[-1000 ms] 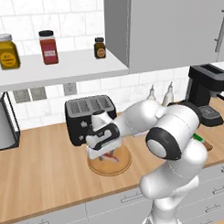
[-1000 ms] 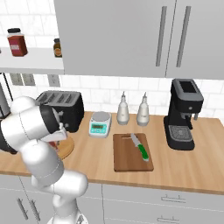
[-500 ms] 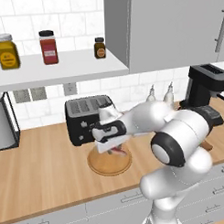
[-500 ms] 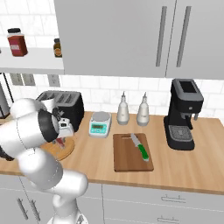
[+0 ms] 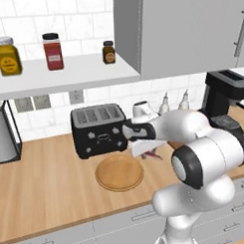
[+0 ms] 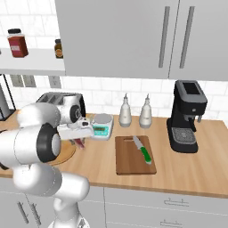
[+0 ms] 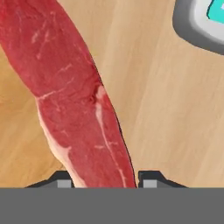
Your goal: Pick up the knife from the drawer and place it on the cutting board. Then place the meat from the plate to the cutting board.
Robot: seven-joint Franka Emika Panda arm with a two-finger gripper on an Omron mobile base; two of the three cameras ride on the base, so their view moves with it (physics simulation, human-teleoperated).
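The reddish-pink meat (image 7: 74,96) hangs from my gripper (image 7: 105,181), which is shut on its end, one fingertip (image 7: 151,178) on each side. In the base views the gripper (image 5: 149,151) holds the meat (image 6: 80,143) above the counter, just right of the bare round tan plate (image 5: 119,173). The dark brown cutting board (image 6: 133,155) lies further right, with the green-handled knife (image 6: 143,149) on its right half. The drawer fronts (image 6: 178,202) under the counter are all closed; the task's drawer cannot be told apart.
A black toaster (image 5: 97,130) stands behind the plate. A small scale (image 6: 102,126) sits close behind the gripper, with two bottles (image 6: 125,111) at the wall and a black coffee machine (image 6: 187,116) right of the board. Jars line the shelf (image 5: 52,71).
The gripper has lifted the meat off the plate and carried it right, toward the board. The plate now lies bare.
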